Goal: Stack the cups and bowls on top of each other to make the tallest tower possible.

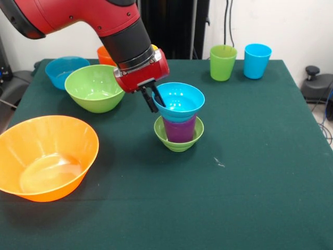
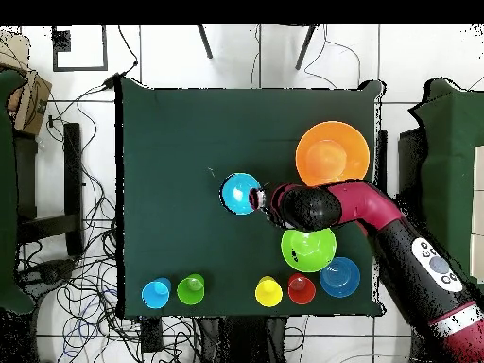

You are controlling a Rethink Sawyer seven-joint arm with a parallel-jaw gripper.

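A small green bowl (image 1: 177, 146) sits mid-table with a purple cup (image 1: 180, 131) standing in it. A small blue bowl (image 1: 183, 98) rests on the cup, so the three form a short tower. My gripper (image 1: 158, 107) is at the blue bowl's left rim, one finger inside and one outside, shut on it. From overhead the gripper (image 2: 257, 198) sits at the edge of the blue bowl (image 2: 239, 194), which hides the parts below. The green cup (image 1: 222, 62) and the light blue cup (image 1: 257, 61) stand at the far right.
The large orange bowl (image 1: 46, 156) is near left. The medium green bowl (image 1: 94, 87) and medium blue bowl (image 1: 66, 71) are far left. The orange cup (image 1: 105, 55) shows behind my arm. The yellow cup (image 2: 268, 291) shows overhead beside it.
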